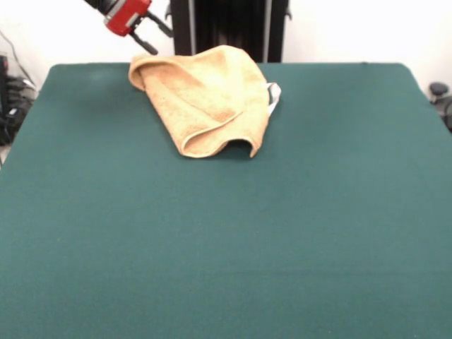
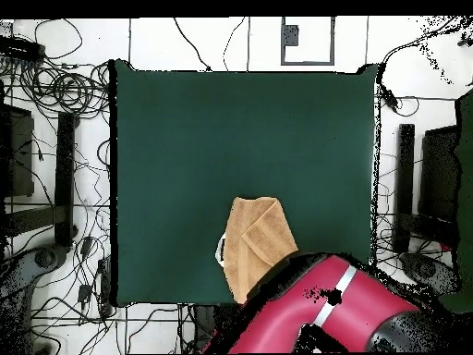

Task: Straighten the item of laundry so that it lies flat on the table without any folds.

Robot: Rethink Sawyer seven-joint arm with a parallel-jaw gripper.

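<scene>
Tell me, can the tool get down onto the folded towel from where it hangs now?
Probably yes. The tool hangs open just above the towel, by its folded corner near the table edge, with nothing between them. The white tag sticks out on the towel's other side.

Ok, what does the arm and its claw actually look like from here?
The claw has a glossy red housing with black trim and two short black fingers. In the overhead view the arm is a thick, rounded, deep red shell with a silver-grey band across it and black joint sections.
</scene>
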